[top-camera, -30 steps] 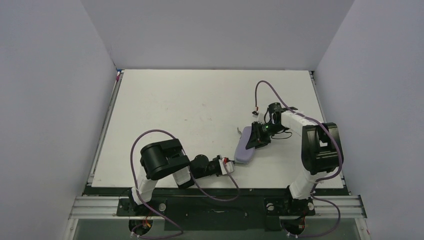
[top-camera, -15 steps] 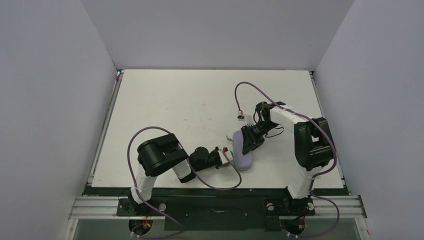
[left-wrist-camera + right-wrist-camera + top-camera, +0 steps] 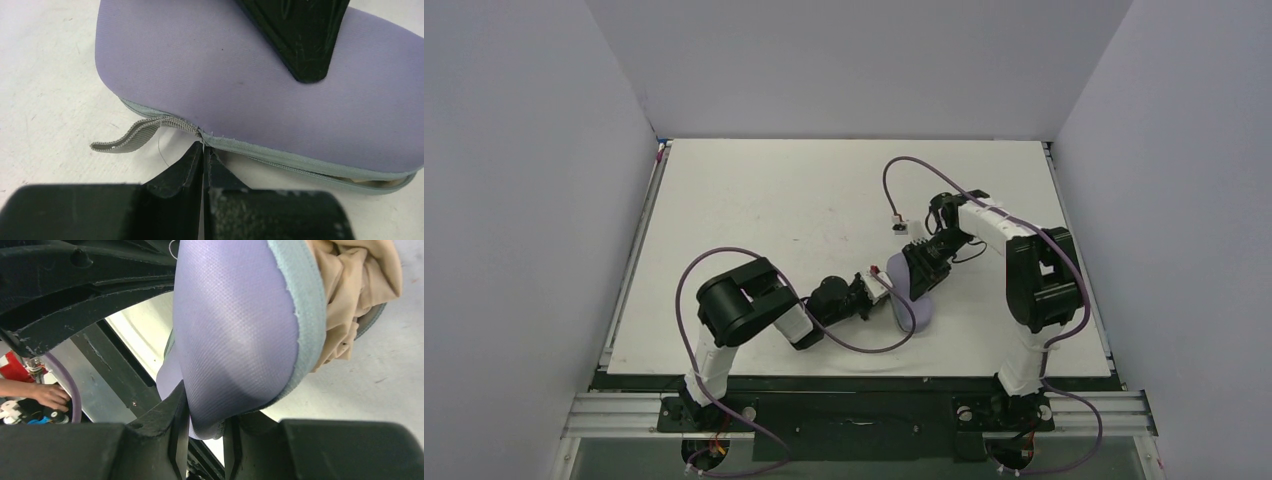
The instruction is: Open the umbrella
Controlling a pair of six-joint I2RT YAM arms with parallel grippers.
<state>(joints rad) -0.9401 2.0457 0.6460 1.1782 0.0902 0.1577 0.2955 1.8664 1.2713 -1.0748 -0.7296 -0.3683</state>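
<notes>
The pale lavender capsule case (image 3: 914, 308) lies right of the table's middle. Its grey zip edge is parted, and the umbrella's tan fabric (image 3: 345, 295) bulges out of the gap; its shaft and handle are hidden. My left gripper (image 3: 879, 284) is shut at the case's zip seam (image 3: 203, 149), with a loose strip of zip tape (image 3: 132, 136) beside its tips. My right gripper (image 3: 920, 268) is shut on the lavender case wall (image 3: 235, 325), pinched between its fingertips (image 3: 206, 432). A right finger (image 3: 300, 35) lies over the case top (image 3: 200, 65).
The white table (image 3: 774, 210) is walled on three sides. Purple cables loop from both arms (image 3: 904, 175). The black front rail (image 3: 115, 370) runs below the case, and a person's hand (image 3: 47, 395) shows beyond it in the right wrist view.
The left gripper has shifted slightly farther from the arm bases. The left gripper has travelled along the case's edge. The right arm has swung left.
</notes>
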